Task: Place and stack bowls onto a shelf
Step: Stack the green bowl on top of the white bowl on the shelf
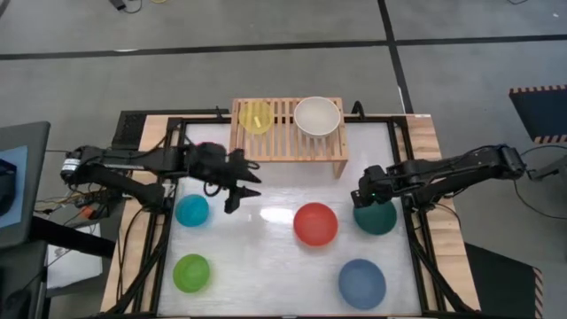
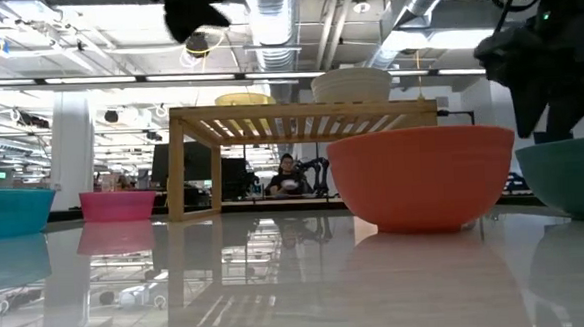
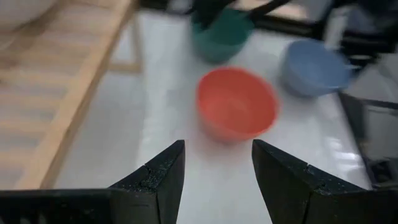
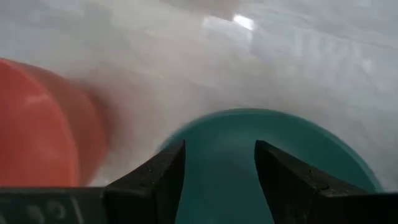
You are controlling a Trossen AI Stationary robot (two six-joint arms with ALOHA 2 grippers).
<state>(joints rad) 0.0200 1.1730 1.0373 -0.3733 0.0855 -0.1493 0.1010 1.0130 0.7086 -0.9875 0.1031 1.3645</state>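
While yellow bowl (image 1: 256, 117) and white bowl (image 1: 317, 116) sit on the shelf (image 1: 288, 152), I count six bowls left on the tabletop (image 1: 266, 266). Left gripper (image 1: 244, 191) open, empty. Right gripper (image 1: 367, 197) open over teal bowl (image 1: 381, 219).

The right gripper (image 4: 219, 171) hangs with its two dark fingers (image 4: 155, 177) spread apart over the open dark teal-green bowl (image 4: 217, 140). Just beside that bowl stands the red bowl (image 4: 37, 124), both on the pale glossy table (image 4: 205, 62).
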